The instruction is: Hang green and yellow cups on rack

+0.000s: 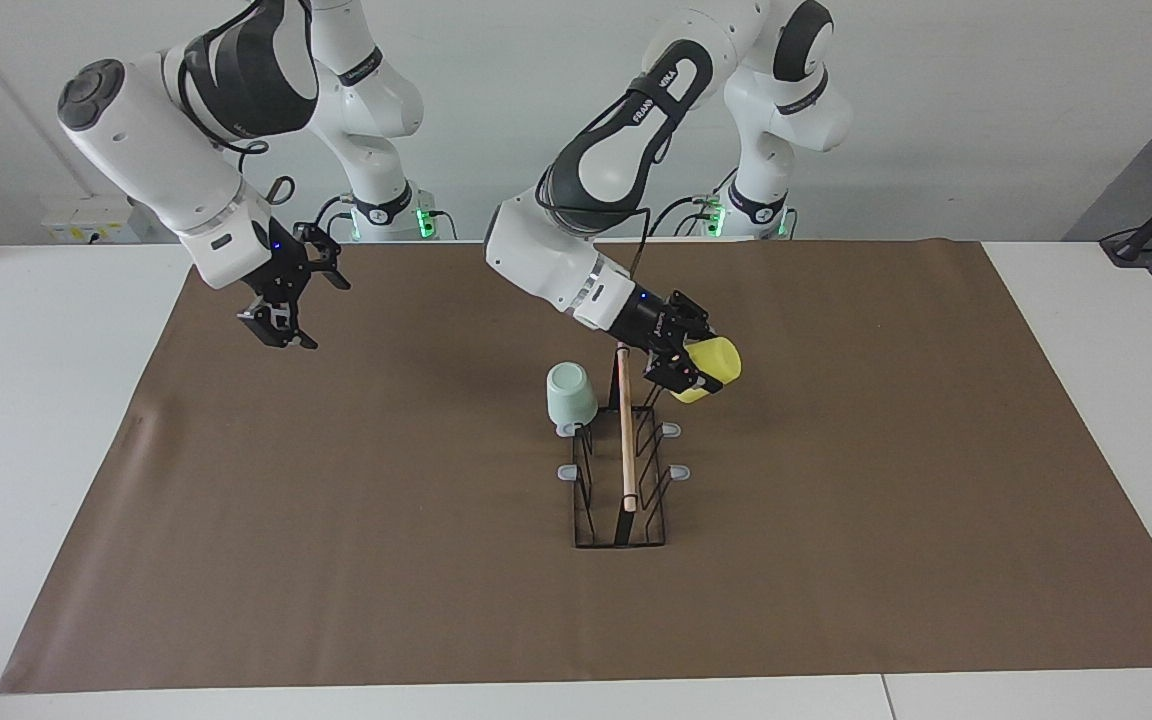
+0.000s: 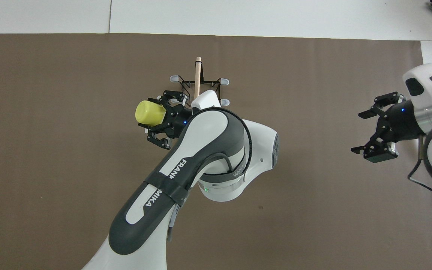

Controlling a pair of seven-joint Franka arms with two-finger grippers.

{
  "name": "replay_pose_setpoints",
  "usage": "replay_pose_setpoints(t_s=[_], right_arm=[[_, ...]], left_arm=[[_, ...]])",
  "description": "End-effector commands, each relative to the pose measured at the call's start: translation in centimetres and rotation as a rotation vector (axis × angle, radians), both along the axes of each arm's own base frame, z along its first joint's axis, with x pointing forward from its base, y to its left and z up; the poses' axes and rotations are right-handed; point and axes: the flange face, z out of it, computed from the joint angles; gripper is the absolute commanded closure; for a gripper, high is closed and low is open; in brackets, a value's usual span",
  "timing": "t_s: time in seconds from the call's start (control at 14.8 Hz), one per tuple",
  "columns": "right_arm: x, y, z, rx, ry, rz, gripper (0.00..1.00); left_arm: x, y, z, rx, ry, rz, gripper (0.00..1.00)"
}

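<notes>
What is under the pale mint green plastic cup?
The pale mint green plastic cup sits upside down over one grey-tipped prong of the black wire rack. The prong's tip is covered by the cup.

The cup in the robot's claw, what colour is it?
Bright yellow. The yellow cup in the left gripper shows best in the overhead view.

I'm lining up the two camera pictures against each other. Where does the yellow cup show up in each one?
Facing view: the yellow cup sits just right of centre, held in the left gripper beside the rack's end nearest the robots.
Overhead view: the yellow cup is left of centre, in the left gripper.
Shared landmark: the rack's wooden rod.
</notes>
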Motion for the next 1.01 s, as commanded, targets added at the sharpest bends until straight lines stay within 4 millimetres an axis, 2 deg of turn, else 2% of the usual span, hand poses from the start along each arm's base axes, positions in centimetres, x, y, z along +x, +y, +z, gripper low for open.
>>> replay_pose_setpoints(t_s=[0.0,0.27,0.4,0.61,0.74,0.81,0.94], right_arm=[[-0.7,-0.1,1.4,-0.064,0.074,-0.117,0.00],[-2.4,0.9,2.9,-0.154,0.179,-0.437,0.00],[-2.5,1.6,3.3,-0.186,0.176,-0.471,0.00],[-2.6,0.9,3.2,-0.185,0.175,-0.500,0.00],[-2.8,-0.4,3.2,-0.187,0.188,-0.524,0.00],[-2.7,-0.3,3.2,-0.192,0.188,-0.539,0.00],[-1.7,-0.9,3.6,-0.195,0.139,-0.701,0.00]], left_arm=[[-0.7,0.6,-1.2,0.065,-0.010,-0.034,1.00],[-2.2,-1.0,-1.8,0.068,-0.001,-0.072,1.00],[-2.9,-1.3,-2.3,0.078,0.011,-0.078,1.00],[-3.5,-1.5,-2.5,0.088,0.019,-0.088,1.00],[-4.1,-1.4,-3.0,0.099,0.028,-0.096,1.00],[-4.1,-1.4,-3.1,0.103,0.029,-0.097,1.00],[-4.1,-1.5,-3.1,0.099,0.030,-0.100,1.00]])
